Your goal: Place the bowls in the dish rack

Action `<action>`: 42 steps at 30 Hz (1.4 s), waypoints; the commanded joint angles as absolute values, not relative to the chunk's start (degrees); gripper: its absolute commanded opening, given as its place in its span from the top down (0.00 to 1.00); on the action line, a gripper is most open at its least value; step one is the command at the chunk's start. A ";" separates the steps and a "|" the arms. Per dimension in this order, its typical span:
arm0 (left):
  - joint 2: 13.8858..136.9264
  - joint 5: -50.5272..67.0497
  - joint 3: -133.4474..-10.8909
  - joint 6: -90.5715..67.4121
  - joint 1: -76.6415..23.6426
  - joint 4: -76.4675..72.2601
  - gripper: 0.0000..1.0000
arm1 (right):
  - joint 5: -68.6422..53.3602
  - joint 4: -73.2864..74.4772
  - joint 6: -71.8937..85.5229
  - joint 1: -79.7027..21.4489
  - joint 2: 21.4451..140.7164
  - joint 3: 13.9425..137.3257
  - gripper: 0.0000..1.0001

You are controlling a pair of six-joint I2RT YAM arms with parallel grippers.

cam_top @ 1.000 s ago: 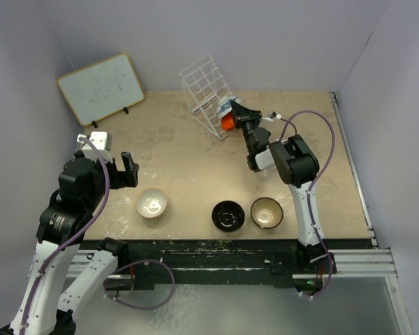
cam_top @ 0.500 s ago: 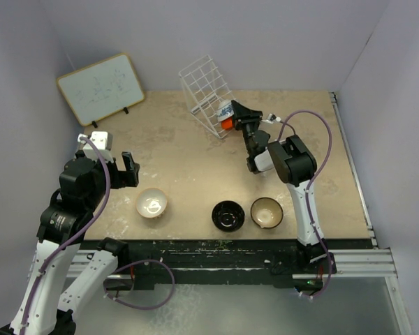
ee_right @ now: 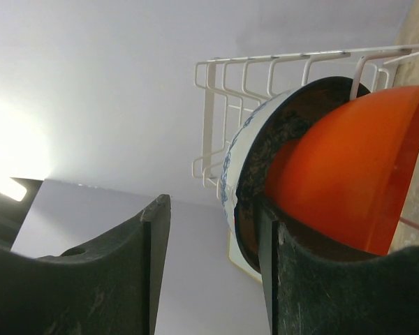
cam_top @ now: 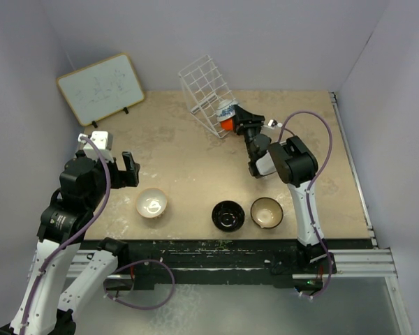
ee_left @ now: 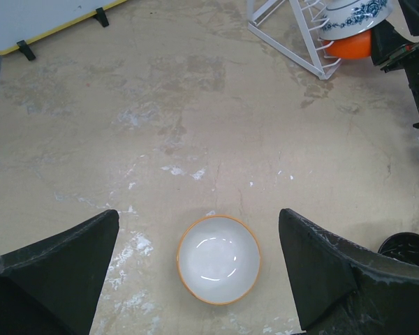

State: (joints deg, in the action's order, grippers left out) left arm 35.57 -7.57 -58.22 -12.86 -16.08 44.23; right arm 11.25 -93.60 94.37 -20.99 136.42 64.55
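The white wire dish rack [cam_top: 206, 85] stands tilted at the back of the table. A blue-and-white bowl [cam_top: 225, 107] and an orange-red bowl [cam_top: 227, 123] lean in its lower end; both show in the right wrist view [ee_right: 246, 150], [ee_right: 349, 181]. My right gripper [cam_top: 240, 118] is open and empty just right of the orange-red bowl, one finger [ee_right: 293, 279] beside its rim. The cream-white bowl [cam_top: 152, 203], black bowl [cam_top: 228, 215] and brown bowl [cam_top: 267, 212] sit near the front edge. My left gripper [cam_top: 129, 169] is open above the cream-white bowl [ee_left: 218, 259].
A wood-framed whiteboard [cam_top: 100, 87] leans on the back-left wall. Grey walls close in the table on three sides. The right arm's cable [cam_top: 314, 132] loops over the right side. The rack [ee_left: 293, 28] and the black bowl's rim [ee_left: 408, 248] show in the left wrist view.
My right gripper has drawn back slightly to the right and down from the orange-red bowl, which stays in the rack. The left arm and the three front bowls have not moved.
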 commanded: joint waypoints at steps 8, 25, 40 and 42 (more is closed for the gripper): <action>35.77 -6.68 -58.36 -13.30 -15.77 42.19 0.01 | 13.86 -110.74 93.47 -21.01 130.58 59.93 0.46; 35.20 -7.21 -58.04 -13.35 -15.65 42.10 0.01 | 9.92 -110.55 91.50 -20.70 118.17 45.73 0.45; 34.78 -8.18 -59.38 -13.56 -15.72 42.28 0.01 | -5.14 -62.47 63.98 -20.43 81.36 38.13 0.42; 34.77 -8.33 -59.43 -13.42 -15.67 42.10 0.01 | -4.88 -47.69 57.15 -21.06 74.29 39.10 0.42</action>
